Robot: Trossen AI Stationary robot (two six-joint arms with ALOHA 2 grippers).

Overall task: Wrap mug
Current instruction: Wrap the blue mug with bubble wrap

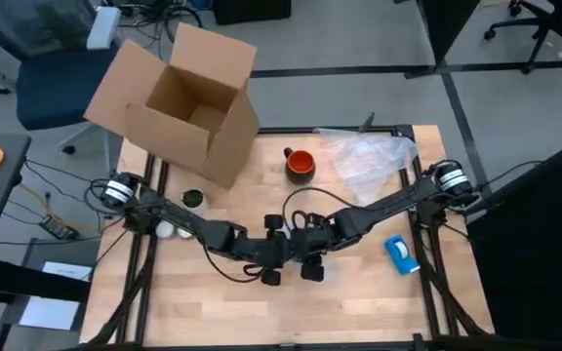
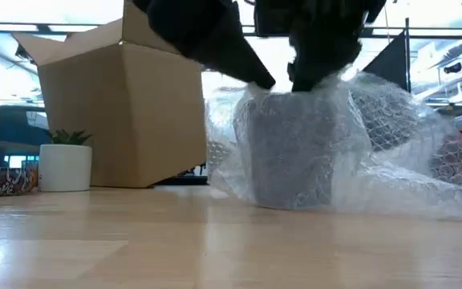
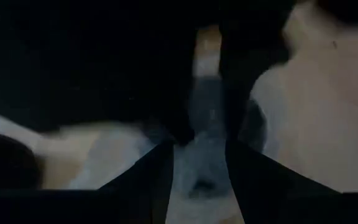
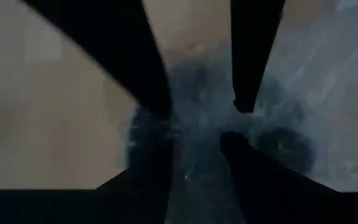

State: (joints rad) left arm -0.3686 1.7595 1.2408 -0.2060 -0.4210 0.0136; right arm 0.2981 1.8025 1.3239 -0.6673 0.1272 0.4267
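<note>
Wooden table (image 1: 213, 302): open cardboard box (image 1: 179, 102), orange-red mug (image 1: 301, 164) apart.

No readable text, labels, brands, numbers or signs in any view. Brown cardboard box (image 1: 185, 102): plain faces, no print visible. Small blue-and-white object (image 1: 401, 253) on the wooden tabletop (image 1: 213, 312): any marking too small to read. White sheets of paper (image 1: 57, 292) on the floor: nothing legible. Small white plant pot (image 2: 65, 167): blank. Patterned low bowl (image 2: 2, 180) at the edge of the low view: pattern only, no letters. Both wrist views too dark and blurred for any writing.
</note>
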